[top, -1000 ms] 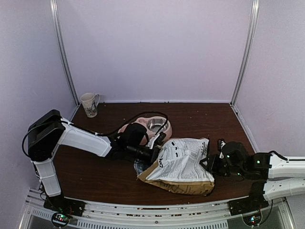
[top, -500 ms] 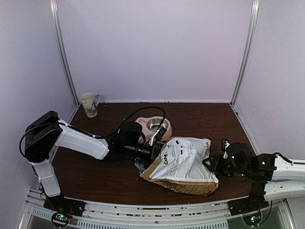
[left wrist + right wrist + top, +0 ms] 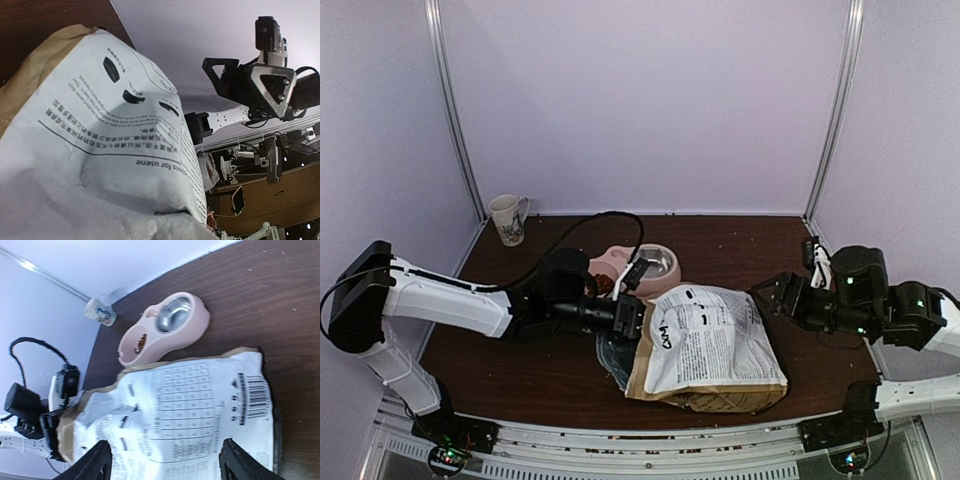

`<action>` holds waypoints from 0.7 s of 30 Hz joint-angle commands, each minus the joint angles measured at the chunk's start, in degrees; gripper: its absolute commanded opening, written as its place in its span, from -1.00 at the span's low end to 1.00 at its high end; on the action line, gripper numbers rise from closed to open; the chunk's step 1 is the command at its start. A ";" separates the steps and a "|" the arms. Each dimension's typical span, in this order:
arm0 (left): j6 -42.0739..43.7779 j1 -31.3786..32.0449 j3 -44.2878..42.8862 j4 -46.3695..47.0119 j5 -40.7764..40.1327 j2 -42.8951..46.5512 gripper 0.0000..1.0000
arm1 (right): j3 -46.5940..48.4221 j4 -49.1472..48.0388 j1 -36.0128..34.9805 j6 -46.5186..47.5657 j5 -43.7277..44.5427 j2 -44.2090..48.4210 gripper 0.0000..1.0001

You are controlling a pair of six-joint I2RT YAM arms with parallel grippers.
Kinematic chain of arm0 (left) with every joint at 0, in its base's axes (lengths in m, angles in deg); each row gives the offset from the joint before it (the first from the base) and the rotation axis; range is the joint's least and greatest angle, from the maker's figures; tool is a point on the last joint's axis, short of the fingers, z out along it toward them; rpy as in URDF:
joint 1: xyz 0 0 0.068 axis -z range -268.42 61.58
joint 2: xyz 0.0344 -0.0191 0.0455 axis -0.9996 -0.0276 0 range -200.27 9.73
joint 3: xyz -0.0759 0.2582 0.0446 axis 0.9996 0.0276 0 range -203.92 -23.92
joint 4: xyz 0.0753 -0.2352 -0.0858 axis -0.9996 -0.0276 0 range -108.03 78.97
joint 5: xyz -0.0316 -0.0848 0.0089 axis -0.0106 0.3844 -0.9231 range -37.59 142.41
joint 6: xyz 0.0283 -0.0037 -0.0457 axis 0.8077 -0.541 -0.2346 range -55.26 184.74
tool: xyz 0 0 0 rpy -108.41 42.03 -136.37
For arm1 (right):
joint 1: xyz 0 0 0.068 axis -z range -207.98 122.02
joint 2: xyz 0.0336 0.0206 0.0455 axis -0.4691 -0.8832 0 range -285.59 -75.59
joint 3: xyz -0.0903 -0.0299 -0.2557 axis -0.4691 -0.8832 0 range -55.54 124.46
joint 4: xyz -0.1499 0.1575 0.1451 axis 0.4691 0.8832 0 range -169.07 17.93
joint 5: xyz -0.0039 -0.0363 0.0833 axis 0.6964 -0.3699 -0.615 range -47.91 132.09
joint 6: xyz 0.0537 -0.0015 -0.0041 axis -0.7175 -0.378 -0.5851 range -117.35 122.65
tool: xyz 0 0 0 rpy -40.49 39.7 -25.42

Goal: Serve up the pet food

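Observation:
The tan paper bag (image 3: pixel 710 345) with its white label is held up off the table at its left end. My left gripper (image 3: pixel 625 315) is shut on the bag's left end; in the left wrist view the bag (image 3: pixel 100 150) fills the left and lower part of the frame and hides the fingers. My right gripper (image 3: pixel 782 295) hangs open just off the bag's far right corner, holding nothing. Its two fingertips (image 3: pixel 97 462) frame the bag (image 3: pixel 185 410) from above. The pet food (image 3: pixel 140 344) shows as a small brown heap in one compartment of the pink double bowl (image 3: pixel 165 327). In the top view that compartment is the bowl's left one.
The pink bowl (image 3: pixel 660 275) stands just behind the bag, its other compartment a bare steel dish (image 3: pixel 650 262). A white mug (image 3: pixel 508 218) stands in the back left corner. A black cable loops over the left arm. Crumbs are scattered over the brown table (image 3: pixel 740 250).
My right gripper has opened, let go of the bag's right end and risen back to the right. The bag's left end has been raised. The left arm has moved higher, still holding the bag.

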 commanded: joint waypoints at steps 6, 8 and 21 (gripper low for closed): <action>2.06 0.10 1.01 4.15 -2.83 8.13 -1.00 | 17.98 -2.56 -11.94 8.84 -0.42 -20.03 0.50; 2.07 0.08 1.03 4.05 -2.77 8.27 -1.00 | 21.22 -3.58 -13.72 10.05 -0.97 -24.56 0.50; 3.47 0.10 1.67 1.94 -3.42 10.25 -1.00 | 32.37 -2.50 -18.10 14.93 -1.94 -40.57 0.45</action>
